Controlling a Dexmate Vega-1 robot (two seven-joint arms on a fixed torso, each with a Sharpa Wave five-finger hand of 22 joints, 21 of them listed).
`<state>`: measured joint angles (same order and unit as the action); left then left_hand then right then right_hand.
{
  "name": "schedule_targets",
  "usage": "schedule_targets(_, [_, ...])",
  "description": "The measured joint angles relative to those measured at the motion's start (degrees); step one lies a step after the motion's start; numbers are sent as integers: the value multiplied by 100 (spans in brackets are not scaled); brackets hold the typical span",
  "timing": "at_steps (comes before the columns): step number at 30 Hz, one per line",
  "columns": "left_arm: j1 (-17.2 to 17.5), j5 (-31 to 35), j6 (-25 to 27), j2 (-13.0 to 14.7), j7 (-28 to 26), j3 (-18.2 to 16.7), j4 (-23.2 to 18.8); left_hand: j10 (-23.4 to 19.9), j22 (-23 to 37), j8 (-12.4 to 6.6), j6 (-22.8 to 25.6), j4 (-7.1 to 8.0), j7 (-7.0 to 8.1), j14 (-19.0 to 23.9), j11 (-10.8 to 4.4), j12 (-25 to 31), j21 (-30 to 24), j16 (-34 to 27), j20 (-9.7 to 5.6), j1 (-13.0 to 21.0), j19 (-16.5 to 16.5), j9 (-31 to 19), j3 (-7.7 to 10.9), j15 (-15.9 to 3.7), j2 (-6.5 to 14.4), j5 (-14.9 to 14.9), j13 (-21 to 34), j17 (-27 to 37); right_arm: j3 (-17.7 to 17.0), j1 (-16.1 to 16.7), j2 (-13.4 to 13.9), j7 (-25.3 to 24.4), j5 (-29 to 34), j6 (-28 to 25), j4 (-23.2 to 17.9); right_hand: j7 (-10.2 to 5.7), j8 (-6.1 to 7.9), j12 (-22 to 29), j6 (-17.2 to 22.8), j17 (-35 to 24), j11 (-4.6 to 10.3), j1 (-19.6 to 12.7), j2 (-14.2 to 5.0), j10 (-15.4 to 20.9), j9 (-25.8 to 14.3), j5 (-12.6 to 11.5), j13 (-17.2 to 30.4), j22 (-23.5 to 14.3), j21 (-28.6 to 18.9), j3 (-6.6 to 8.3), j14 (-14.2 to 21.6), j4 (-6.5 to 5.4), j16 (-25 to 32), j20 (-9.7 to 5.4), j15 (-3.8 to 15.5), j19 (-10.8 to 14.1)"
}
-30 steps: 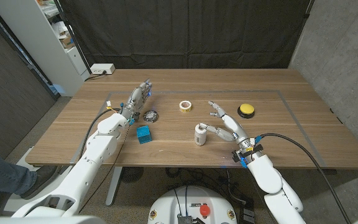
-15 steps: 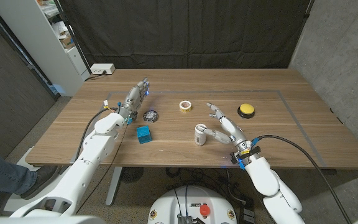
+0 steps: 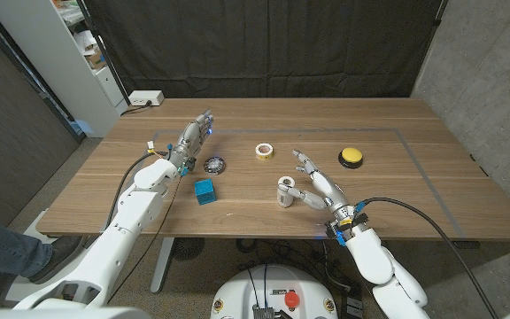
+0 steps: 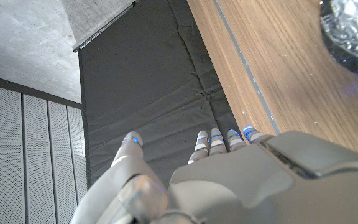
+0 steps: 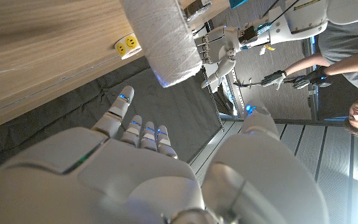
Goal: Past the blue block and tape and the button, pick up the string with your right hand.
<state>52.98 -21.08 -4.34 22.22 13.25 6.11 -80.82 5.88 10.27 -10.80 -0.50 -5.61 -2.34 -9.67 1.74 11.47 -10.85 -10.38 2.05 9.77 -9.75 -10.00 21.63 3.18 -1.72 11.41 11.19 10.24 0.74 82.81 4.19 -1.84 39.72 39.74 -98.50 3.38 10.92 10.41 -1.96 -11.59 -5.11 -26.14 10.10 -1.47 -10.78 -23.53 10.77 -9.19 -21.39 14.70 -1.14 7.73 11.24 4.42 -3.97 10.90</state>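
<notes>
Above the table of brown wood hovers the right hand point(image 3: 315, 186), fingers spread and holding nothing, with the white spool of string point(image 3: 284, 191) standing just beside its fingertips on the inner side. Beyond the hand lie the yellow button point(image 3: 351, 158) and the tape point(image 3: 264, 150), and the blue block point(image 3: 204, 190) sits well off toward the left hand point(image 3: 193, 139), whose fingers lie straight and close together, empty.

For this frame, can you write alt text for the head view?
The right hand reaches, fingers spread, beside a white spool of string standing on a wooden table. Behind lie a tape roll and a yellow button; the left hand is beside a blue block.
</notes>
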Motion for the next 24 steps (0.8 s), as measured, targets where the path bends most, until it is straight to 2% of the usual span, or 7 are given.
schedule_targets(12, [69, 47, 133, 55, -57, 7, -205, 0, -1, 0, 1, 0, 1, 0, 0, 0, 0, 0, 0, 0, 0, 0, 0, 0, 0, 0, 1, 0, 123, -76, 37, -448, 187, 128, 324, -6, 0, 46, 6, 0, 0, -30, -31, 1, 0, -65, 0, 0, 38, -70, 26, 24, 23, 61, -20, 62])
schedule_targets(24, [108, 92, 228, 84, -103, 40, -354, 0, -1, 0, 31, 1, 31, 0, 0, 0, 0, 0, 33, 0, -33, 0, 1, 0, 0, 0, 1, 0, 229, -132, 104, -709, 315, 160, 537, -22, 0, 46, 23, 0, 21, -53, -54, 23, 0, -106, 0, 0, 44, -87, 77, 41, 68, 49, 29, 135])
